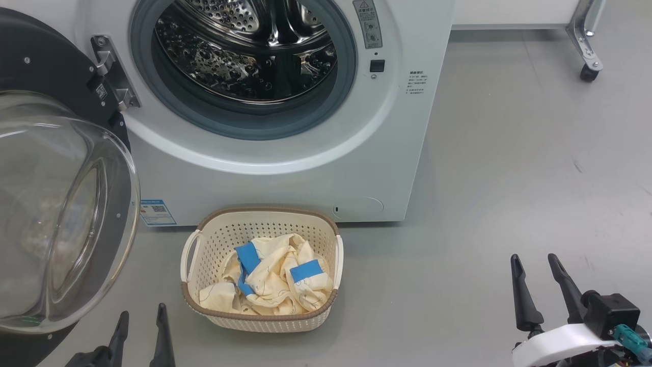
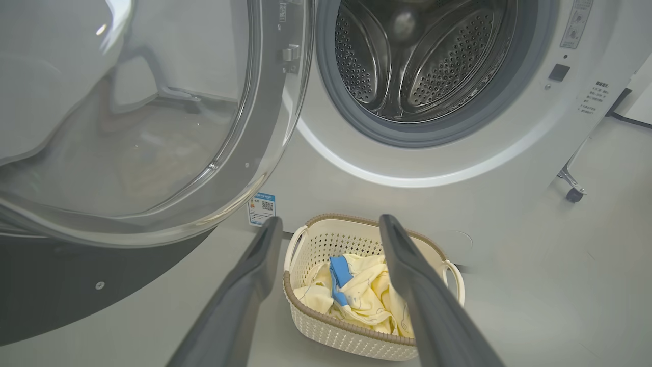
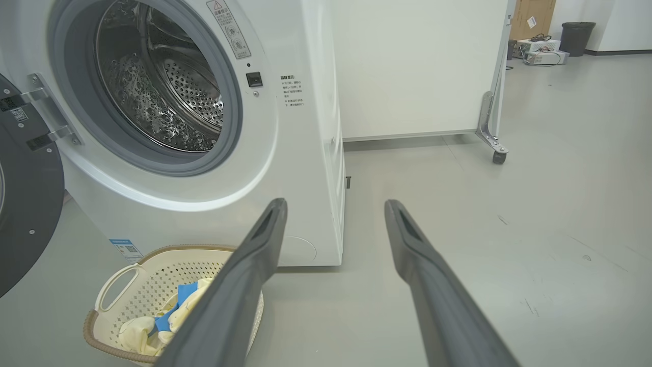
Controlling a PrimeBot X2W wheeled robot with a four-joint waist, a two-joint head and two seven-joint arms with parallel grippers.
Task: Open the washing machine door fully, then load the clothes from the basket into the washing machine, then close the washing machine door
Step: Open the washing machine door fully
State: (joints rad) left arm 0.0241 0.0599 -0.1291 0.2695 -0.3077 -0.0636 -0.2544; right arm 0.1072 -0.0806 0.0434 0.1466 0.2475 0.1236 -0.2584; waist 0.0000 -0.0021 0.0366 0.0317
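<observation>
The white washing machine [image 1: 285, 173] stands ahead with its steel drum [image 1: 249, 46] showing. Its door [image 1: 56, 204] is swung wide to the left, glass bowl bulging toward me. On the floor in front sits the cream basket [image 1: 262, 318] holding the pale yellow clothes [image 1: 275, 285] with blue bands. My left gripper [image 1: 142, 316] is open low at the basket's left, nothing between its fingers. My right gripper [image 1: 535, 262] is open well to the basket's right. In the left wrist view the basket [image 2: 351, 334] lies just past my left gripper [image 2: 328, 221].
A white panel on a metal leg with a caster [image 1: 588, 71] stands at the back right. Bare grey floor [image 1: 509, 178] stretches right of the machine. The open door's black rim [image 1: 30, 56] overhangs the floor at the left.
</observation>
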